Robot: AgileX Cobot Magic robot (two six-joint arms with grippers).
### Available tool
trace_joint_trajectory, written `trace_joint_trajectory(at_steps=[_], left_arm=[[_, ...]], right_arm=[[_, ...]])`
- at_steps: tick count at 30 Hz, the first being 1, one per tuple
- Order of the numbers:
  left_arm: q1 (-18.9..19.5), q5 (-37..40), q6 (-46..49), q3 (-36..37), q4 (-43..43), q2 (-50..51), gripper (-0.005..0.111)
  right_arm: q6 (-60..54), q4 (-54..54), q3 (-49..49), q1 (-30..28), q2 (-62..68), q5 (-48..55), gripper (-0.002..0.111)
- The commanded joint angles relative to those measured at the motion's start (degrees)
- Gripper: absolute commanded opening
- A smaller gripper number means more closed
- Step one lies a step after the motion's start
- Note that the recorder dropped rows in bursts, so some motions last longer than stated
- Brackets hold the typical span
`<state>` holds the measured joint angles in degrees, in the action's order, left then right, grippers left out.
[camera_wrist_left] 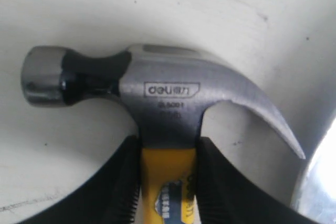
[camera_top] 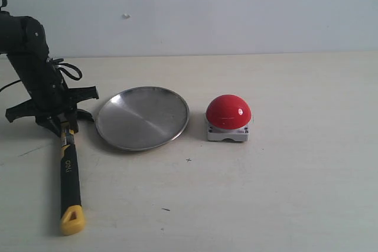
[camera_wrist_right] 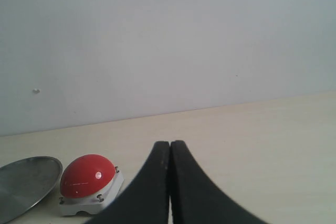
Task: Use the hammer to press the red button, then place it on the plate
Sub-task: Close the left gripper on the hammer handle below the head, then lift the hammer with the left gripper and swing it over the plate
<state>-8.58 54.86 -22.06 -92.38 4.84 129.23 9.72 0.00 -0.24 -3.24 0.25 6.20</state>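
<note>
- Surface and room: I see a pale cream bench [camera_top: 283, 193] with a few small dark specks, backed by a plain grey-white wall [camera_top: 236, 10].
- Left gripper [camera_wrist_left: 167, 182]: closed on the hammer [camera_top: 69, 169]. Its two black fingers [camera_wrist_left: 123, 187] clamp the yellow neck of the handle just below the metal head.
- Hammer: at the left of the exterior view. Its black handle runs from the gripper towards the camera and ends in a yellow tip, and it appears to lie on the bench. In the left wrist view the striking face points one way and the claw the other, towards the plate's rim.
- Plate [camera_top: 142, 117]: silver and round, flat on the bench just beside the left gripper, between the hammer and the red button [camera_top: 228, 111].
- Red button: a glossy dome on a grey base, near the plate's far side but apart from it, and well apart from the hammer.
- Right gripper [camera_wrist_right: 170, 182]: fingers pressed together, gripping nothing. Its wrist view shows the button and the plate's edge ahead of it.
</note>
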Motion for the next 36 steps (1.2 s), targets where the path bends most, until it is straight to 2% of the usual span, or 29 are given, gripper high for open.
trace_joint_trajectory(at_steps=[1,8,13,25,36], left_arm=[[0.0,0.3,1.0,-0.2,-1.9,0.4,0.000],[0.0,1.3,2.9,-0.3,-1.4,0.4,0.000],[0.0,9.7,6.0,-3.9,-0.5,-0.4,0.000],[0.0,13.3,13.0,-3.9,3.7,-3.8,0.000],[1.8,15.1,16.4,-5.5,5.6,-3.8,0.000]], right_arm=[[0.0,0.0,0.2,-0.3,-0.3,-0.3,0.000],[0.0,0.0,0.2,-0.3,-0.3,-0.3,0.000],[0.0,0.0,0.2,-0.3,-0.3,-0.3,0.000],[0.0,0.0,0.2,-0.3,-0.3,-0.3,0.000],[0.0,0.0,0.2,-0.3,-0.3,-0.3,0.000]])
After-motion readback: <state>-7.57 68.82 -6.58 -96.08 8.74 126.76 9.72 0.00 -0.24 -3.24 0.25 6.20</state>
